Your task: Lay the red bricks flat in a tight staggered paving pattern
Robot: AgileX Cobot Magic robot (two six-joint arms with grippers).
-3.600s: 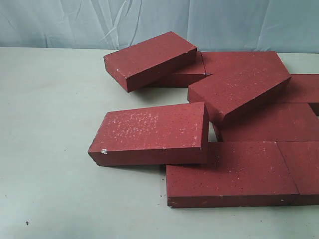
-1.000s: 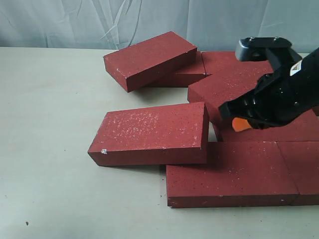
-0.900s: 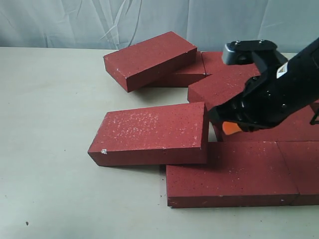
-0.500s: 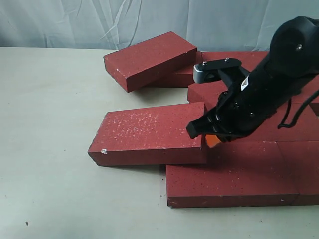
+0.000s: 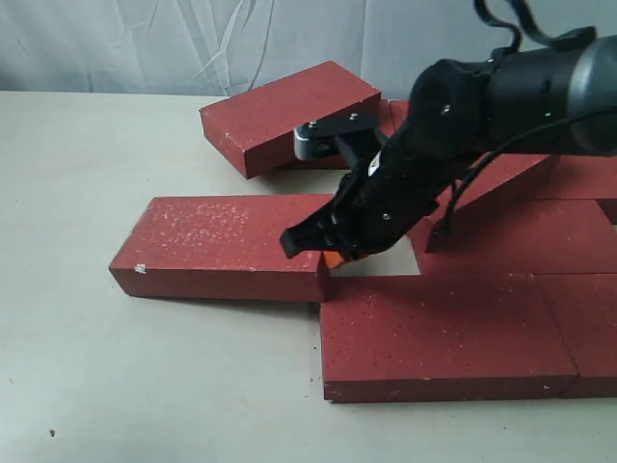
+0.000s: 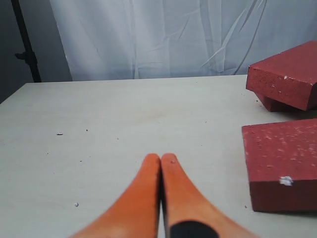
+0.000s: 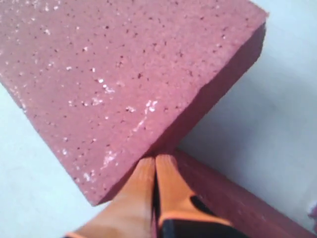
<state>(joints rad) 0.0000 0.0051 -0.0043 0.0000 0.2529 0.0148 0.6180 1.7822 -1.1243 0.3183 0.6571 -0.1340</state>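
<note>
**Operator:** Where is the brick I'm working on, and which way does it lie from the fingers?

**Spotter:** Your right gripper [image 5: 326, 253] has its orange fingers pressed together with nothing between them. The tips sit against the right end of the loose brick [image 5: 222, 243]. That brick lies tilted, its right end propped up, directly left of your fingertips. Its long axis runs left to right, in line with the tips. Its near right corner meets the far left corner of the front brick [image 5: 443, 333], and a bare patch of table lies just behind that joint.

**Operator:** Which arm is nearer?

**Spotter:** The right one, since it's already at the brick. Your left gripper [image 6: 161, 161] is also closed and empty. It hangs over bare table with the brick's left end off to one side of it, near but apart.

**Operator:** How many bricks are there?

**Spotter:** I count at least seven bricks, all the same dark red. One is the loose one, and a tilted brick [image 5: 289, 111] rests on another at the back. The rest lie to the right, two of them along the front edge. Your arm covers the middle of the pile, so more may be hidden. You have two grippers, both empty.

**Operator:** What matters for the next move?

**Spotter:** I'd say it's keeping the tips centred on that end face, so the brick doesn't swing round.
</note>
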